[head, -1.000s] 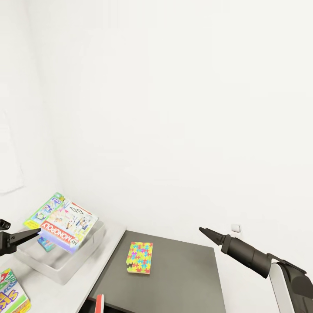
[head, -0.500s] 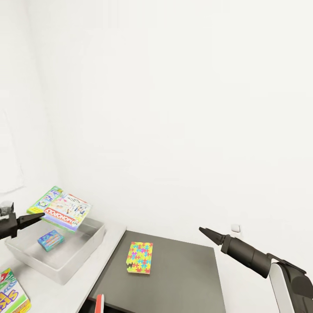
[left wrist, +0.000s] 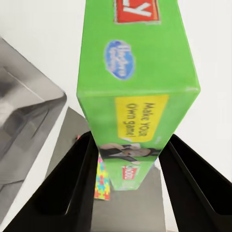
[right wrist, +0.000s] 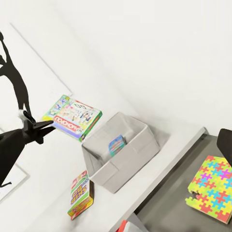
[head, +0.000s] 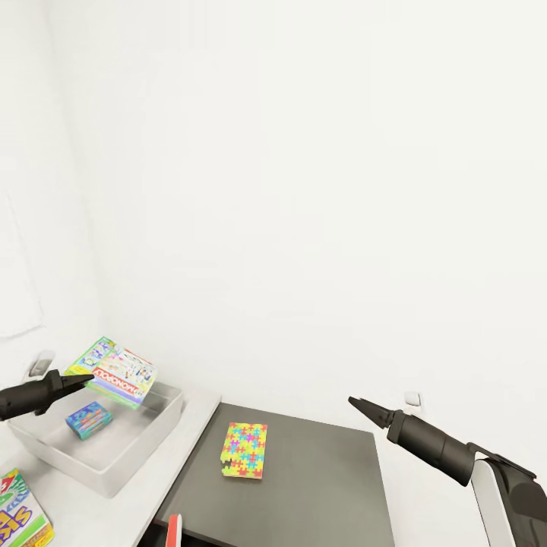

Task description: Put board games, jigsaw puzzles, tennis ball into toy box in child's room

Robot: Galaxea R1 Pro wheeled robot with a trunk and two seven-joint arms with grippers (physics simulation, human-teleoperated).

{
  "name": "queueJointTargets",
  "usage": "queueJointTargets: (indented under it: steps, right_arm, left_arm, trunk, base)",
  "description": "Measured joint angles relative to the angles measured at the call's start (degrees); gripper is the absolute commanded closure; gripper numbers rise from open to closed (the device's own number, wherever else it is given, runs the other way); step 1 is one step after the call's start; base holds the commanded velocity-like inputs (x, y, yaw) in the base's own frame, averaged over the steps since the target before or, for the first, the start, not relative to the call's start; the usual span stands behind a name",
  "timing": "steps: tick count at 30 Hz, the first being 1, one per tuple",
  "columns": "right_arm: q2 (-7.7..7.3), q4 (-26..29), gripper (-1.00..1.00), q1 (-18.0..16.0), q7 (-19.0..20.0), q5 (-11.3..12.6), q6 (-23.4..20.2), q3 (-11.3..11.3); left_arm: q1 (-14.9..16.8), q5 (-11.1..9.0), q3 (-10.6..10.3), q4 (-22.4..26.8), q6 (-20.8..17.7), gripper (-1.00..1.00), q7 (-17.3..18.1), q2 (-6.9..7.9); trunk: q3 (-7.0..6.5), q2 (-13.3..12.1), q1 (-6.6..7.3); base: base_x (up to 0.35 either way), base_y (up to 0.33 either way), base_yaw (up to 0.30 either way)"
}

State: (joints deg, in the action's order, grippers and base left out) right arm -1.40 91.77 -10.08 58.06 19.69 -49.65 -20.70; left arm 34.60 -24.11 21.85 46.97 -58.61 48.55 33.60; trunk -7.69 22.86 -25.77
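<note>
Green-edged board game point(head: 118, 371) sits pinched in my left end effector point(head: 82, 377), lower left, above the toy box point(head: 144, 441); my right end effector point(head: 355, 403), lower right, is open over the bench point(head: 327, 486).

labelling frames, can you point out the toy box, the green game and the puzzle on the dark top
toy box point(head: 156, 433), head view, on its near side wall
green game point(head: 121, 374), head view, middle of its printed cover
puzzle point(head: 245, 450), head view, centre of its patterned face

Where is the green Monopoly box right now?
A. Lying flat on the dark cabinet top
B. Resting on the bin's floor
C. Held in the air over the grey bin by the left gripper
C: the left gripper clamps the Monopoly box above the toy box.
</note>
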Motion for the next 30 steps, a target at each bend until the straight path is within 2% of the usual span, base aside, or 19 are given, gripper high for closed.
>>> queueJointTargets:
  steps: [2, 8, 17, 20, 22, 27, 29, 30]
  right_arm:
    - [0.00, 0.0, -1.00, 0.0, 0.1, 0.0, 0.0, 0.0]
    - [0.00, 0.0, -1.00, 0.0, 0.1, 0.1, 0.0, 0.0]
    - [0.04, 0.0, -1.00, 0.0, 0.1, 0.1, 0.0, 0.0]
    - [0.06, 0.0, -1.00, 0.0, 0.0, 0.1, 0.0, 0.0]
    - [0.08, 0.0, -1.00, 0.0, 0.0, 0.1, 0.0, 0.0]
    - [0.04, 0.0, -1.00, 0.0, 0.0, 0.1, 0.0, 0.0]
    - [0.02, 0.0, -1.00, 0.0, 0.1, 0.1, 0.0, 0.0]
    - [0.01, 0.0, -1.00, 0.0, 0.1, 0.1, 0.0, 0.0]
  left_arm:
    - [0.3, 0.0, 0.0, 0.0, 0.2, 1.00, -3.3, -1.05]
    - [0.4, -0.2, 0.8, 0.0, 1.3, 1.00, -7.2, -1.82]
    - [0.5, -0.5, 6.9, 0.0, 1.5, 1.00, -9.9, -2.36]
    - [0.5, -0.3, 9.4, 0.1, 1.6, 1.00, -11.1, -3.90]
    - [0.4, -0.2, 11.2, 0.2, 1.7, 1.00, -13.2, -5.21]
    - [0.4, -0.4, 13.1, 0.5, 1.9, 1.00, -16.6, -7.60]
    - [0.4, -0.6, 14.8, 0.6, 2.5, 1.00, -17.1, -8.75]
    - [0.4, -0.7, 16.7, 1.3, 3.8, 1.00, -17.4, -10.39]
  trunk:
    - [0.00, 0.0, 0.00]
    - [0.00, 0.0, 0.00]
    - [0.00, 0.0, 0.00]
    - [0.00, 0.0, 0.00]
    - [0.00, 0.0, 0.00]
    - [0.00, 0.0, 0.00]
    - [0.00, 0.0, 0.00]
    - [0.00, 0.0, 0.00]
  base:
    - [0.000, 0.000, 0.000]
    - [0.000, 0.000, 0.000]
    - [0.000, 0.000, 0.000]
    - [0.000, 0.000, 0.000]
    - [0.000, 0.000, 0.000]
    - [0.000, 0.000, 0.000]
    - [0.000, 0.000, 0.000]
    - [0.000, 0.000, 0.000]
